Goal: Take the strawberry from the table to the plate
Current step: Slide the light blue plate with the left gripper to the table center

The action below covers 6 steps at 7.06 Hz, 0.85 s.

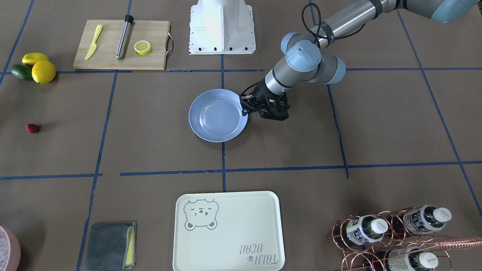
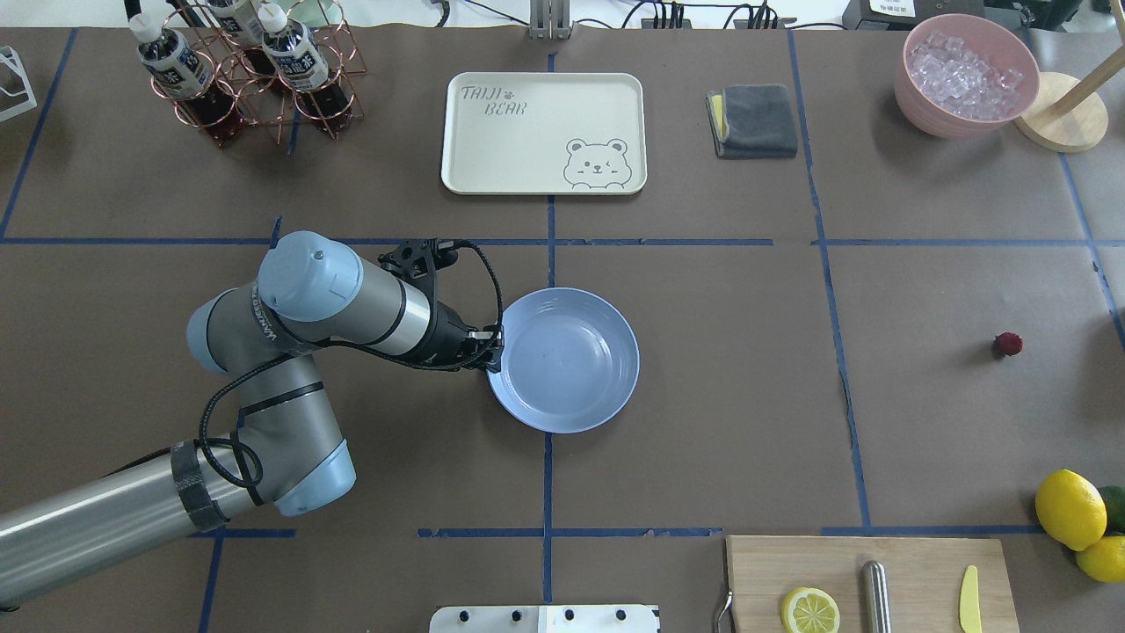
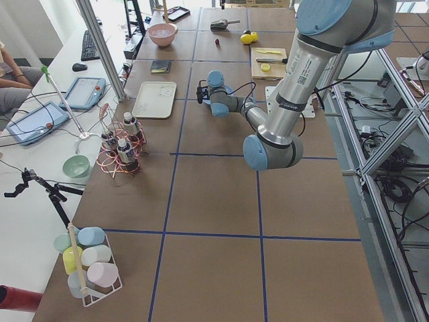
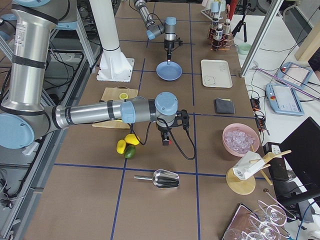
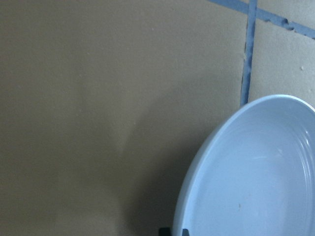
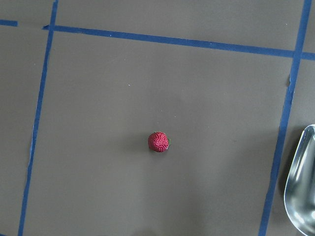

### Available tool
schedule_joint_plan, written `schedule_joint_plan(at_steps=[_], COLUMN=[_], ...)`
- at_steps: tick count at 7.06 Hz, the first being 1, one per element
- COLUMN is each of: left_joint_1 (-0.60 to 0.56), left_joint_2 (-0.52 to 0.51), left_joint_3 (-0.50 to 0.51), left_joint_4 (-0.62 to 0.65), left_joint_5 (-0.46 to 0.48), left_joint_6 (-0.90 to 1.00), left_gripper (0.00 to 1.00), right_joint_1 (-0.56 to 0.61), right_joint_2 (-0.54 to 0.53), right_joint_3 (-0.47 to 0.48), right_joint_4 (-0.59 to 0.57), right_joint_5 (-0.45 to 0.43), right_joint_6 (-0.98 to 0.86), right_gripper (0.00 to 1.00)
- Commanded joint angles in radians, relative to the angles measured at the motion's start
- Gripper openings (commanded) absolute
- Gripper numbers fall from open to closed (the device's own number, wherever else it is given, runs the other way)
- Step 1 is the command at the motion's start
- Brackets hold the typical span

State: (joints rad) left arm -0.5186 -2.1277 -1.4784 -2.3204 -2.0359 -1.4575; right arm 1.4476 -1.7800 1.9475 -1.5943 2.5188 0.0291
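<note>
Right gripper (image 4: 166,140) over strawberry (image 6: 158,142), open and empty
Strawberry lies on bench (image 1: 301,143), centred in right wrist view, untouched, well apart from plate (image 2: 562,360); left gripper (image 2: 492,345) clamped on plate's rim

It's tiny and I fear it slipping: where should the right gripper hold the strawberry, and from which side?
Probably pinch the strawberry across its rounded middle, coming straight down from above. It is small and low, lies alone on the table with room all around, and the right wrist view looks straight down on it.
</note>
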Motion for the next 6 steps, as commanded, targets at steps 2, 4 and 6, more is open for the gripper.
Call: schedule_joint_plan(at_steps=[2, 4, 6], left_joint_1=[0.005, -0.021, -0.053], left_joint_2=[0.012, 0.012, 0.012], left_joint_3=[0.01, -0.005, -0.028], left_joint_4=[-0.014, -0.013, -0.013], left_joint_5=[0.009, 0.009, 0.008], left_joint_6=[0.008, 0.008, 0.006], left_gripper=[0.36, 0.81, 0.83], right_joint_1=[-0.013, -0.076, -0.203], right_joint_2=[0.004, 0.002, 0.004], right_joint_3=[0.002, -0.004, -0.016], right_joint_4=[0.001, 0.002, 0.075], right_joint_5=[0.003, 0.069, -0.065], right_joint_6=[0.002, 0.053, 0.179], right_gripper=[1.0, 1.0, 1.0])
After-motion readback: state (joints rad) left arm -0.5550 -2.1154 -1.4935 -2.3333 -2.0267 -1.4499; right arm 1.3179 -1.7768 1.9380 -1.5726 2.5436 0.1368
